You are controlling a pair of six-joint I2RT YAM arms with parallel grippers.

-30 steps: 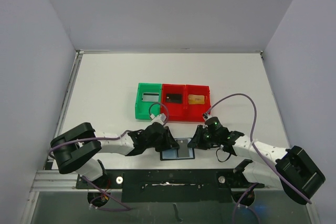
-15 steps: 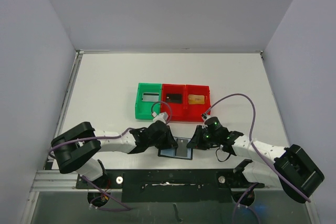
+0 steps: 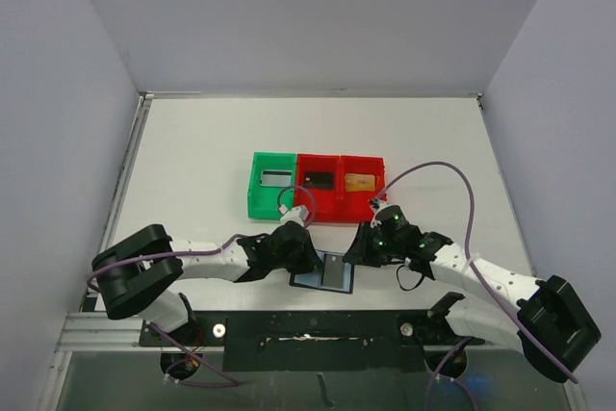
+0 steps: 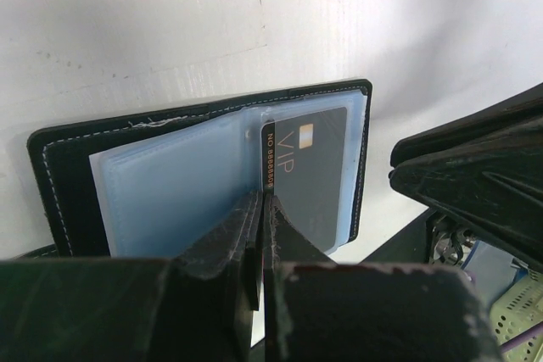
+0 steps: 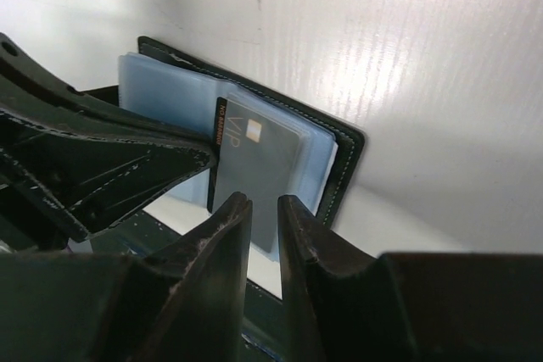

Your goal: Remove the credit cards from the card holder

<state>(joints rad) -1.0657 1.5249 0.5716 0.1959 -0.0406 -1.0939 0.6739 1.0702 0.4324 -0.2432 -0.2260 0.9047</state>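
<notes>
The black card holder (image 3: 310,279) lies open at the table's near edge, between both grippers. Its blue-grey pockets hold a dark grey card marked VIP (image 4: 310,175), which also shows in the right wrist view (image 5: 259,167). My left gripper (image 4: 261,199) is shut, with its tips down on the holder's middle at the card's left edge; in the top view the gripper (image 3: 310,262) is on the holder's left. My right gripper (image 5: 264,198) is slightly open and empty, just short of the card's near edge; from above it (image 3: 354,255) sits at the holder's right.
A green bin (image 3: 258,201) holds a greyish card (image 3: 275,177). Two red bins (image 3: 339,207) beside it hold a black card (image 3: 317,180) and a tan-gold card (image 3: 360,181). The black base rail (image 3: 289,329) runs just in front of the holder.
The card holder has slid a little to the left with my left gripper on it. My right gripper has risen slightly, and its arm has swung outward.
</notes>
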